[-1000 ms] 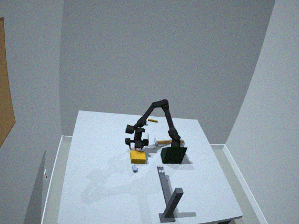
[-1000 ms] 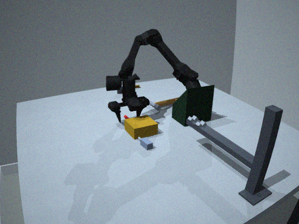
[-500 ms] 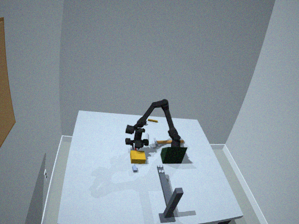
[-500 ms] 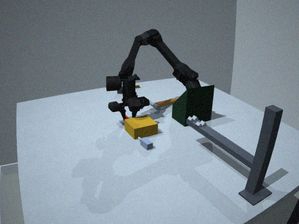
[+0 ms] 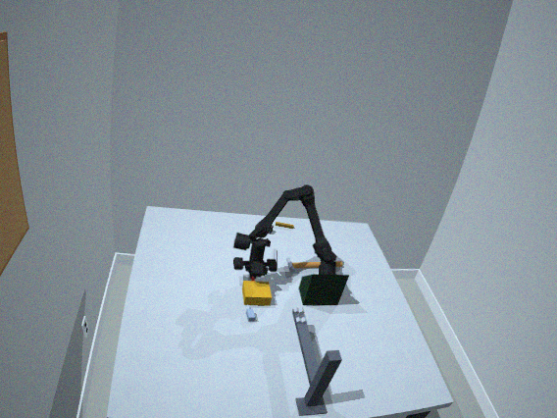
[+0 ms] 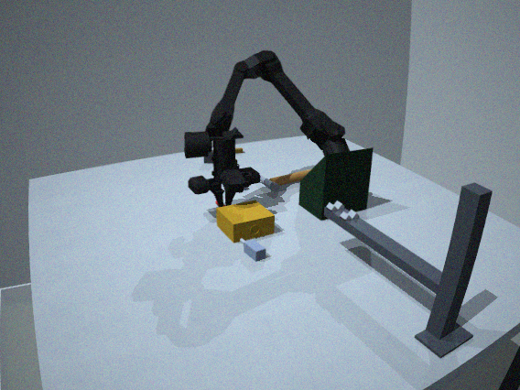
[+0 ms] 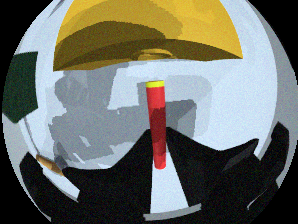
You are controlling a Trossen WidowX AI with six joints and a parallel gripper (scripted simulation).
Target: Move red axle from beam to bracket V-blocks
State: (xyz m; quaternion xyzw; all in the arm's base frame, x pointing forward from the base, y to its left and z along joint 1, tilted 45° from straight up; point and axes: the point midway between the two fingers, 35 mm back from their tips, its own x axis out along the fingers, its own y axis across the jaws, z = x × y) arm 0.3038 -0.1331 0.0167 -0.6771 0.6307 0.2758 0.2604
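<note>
The yellow beam (image 5: 257,294) (image 6: 254,225) (image 7: 210,22) lies on the table. The red axle (image 5: 253,279) (image 6: 217,202) (image 7: 157,102) is at its far side, its yellow-banded end towards the hole; whether any of it is inside the beam I cannot tell. My gripper (image 5: 253,277) (image 6: 223,204) (image 7: 157,132) points down behind the beam and is shut on the red axle, whose rear end shows between the fingers in the wrist view. The pale V-blocks (image 5: 299,315) (image 6: 336,207) sit empty at the end of the grey bracket's long arm (image 5: 307,349) (image 6: 389,249).
A dark green block (image 5: 325,290) (image 6: 349,180) (image 7: 20,87) stands between the arm's base and the V-blocks. A hammer (image 5: 313,265) (image 6: 293,177) (image 7: 49,164) lies behind it. A small blue block (image 5: 251,314) (image 6: 254,251) is in front of the beam. The bracket's post (image 5: 324,377) (image 6: 460,263) rises near the table's front.
</note>
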